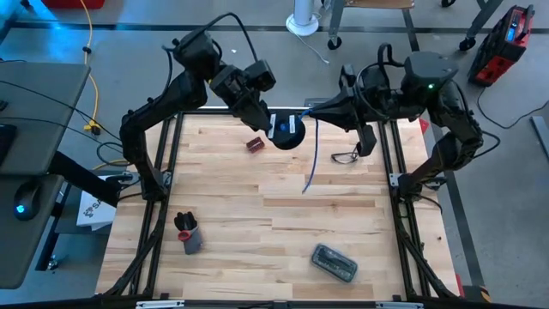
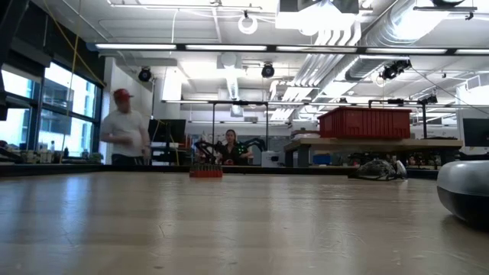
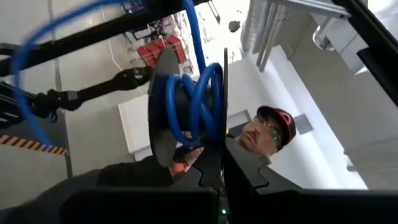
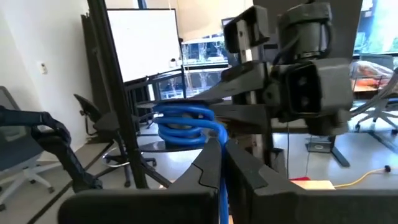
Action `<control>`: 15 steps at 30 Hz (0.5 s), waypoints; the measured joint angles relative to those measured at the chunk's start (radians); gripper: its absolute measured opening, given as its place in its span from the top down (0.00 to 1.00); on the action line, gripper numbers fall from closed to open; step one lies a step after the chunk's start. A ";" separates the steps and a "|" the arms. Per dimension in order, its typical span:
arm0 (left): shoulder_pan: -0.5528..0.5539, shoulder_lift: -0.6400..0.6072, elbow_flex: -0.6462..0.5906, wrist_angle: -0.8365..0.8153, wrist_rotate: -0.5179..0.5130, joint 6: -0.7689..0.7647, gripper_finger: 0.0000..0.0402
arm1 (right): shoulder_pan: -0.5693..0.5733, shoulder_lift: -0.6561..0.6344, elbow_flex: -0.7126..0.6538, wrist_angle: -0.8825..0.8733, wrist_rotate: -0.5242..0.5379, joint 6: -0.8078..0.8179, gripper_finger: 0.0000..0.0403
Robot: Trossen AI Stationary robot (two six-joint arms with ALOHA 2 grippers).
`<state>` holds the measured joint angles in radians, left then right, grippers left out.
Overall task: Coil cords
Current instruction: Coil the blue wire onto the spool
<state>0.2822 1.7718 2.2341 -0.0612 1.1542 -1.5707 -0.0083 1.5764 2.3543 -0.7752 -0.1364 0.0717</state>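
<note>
Winding appears to be partway along: the left pincer is gripping the small round black reel by its flat rim, holding it above the far edge of the pale wood-plank table. Thin, glossy blue cord is looping around the reel's hub. The right pincer, just beside the reel, is pinching the cord, whose loose tail is hanging toward the planks. Next, the free length likely needs feeding around the hub under gentle tension.

Tall windows at one side, strip lights overhead, grey floor.
</note>
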 joint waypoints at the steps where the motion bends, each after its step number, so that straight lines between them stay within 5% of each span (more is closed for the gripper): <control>1: -0.003 0.000 0.000 0.001 -0.002 -0.003 1.00 | -0.004 0.000 0.000 0.002 0.000 -0.006 1.00; 10: -0.008 0.000 0.000 0.007 -0.012 0.012 1.00 | -0.005 0.010 0.001 0.018 0.006 -0.053 0.99; 15: -0.021 0.000 0.000 0.007 0.010 -0.006 1.00 | -0.005 0.029 0.001 0.017 0.031 -0.060 0.85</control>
<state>0.2614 1.7718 2.2341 -0.0544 1.1644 -1.5768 -0.0135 1.6055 2.3550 -0.7583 -0.1052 0.0116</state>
